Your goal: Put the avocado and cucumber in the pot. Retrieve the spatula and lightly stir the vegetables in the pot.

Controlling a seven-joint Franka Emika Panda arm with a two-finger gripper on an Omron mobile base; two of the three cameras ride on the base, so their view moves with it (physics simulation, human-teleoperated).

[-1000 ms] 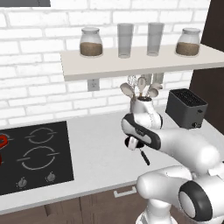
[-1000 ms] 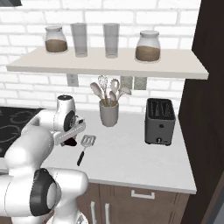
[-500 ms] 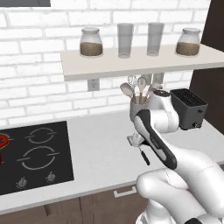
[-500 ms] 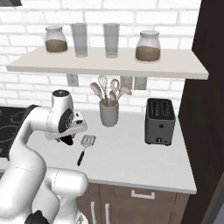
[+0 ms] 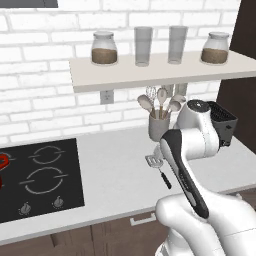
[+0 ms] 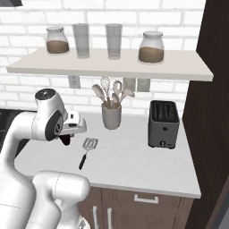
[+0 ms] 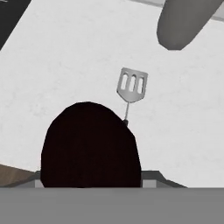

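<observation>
Evidently the gripper (image 6: 67,137) is carrying the avocado (image 7: 89,146): the dark fruit is hanging under the hand above the white counter (image 6: 134,165), and it is hiding the fingertips in the hand view, so I am judging the fingers to be clamped on it rather than seeing the contact. The spatula (image 7: 132,85) is lying flat just beyond it, with its handle pointing back toward the hand. The pot (image 5: 2,167) is showing as 1 red sliver on the cooktop (image 5: 40,180), well apart to the robot's left, so the carry is calling for a leftward swing.
</observation>
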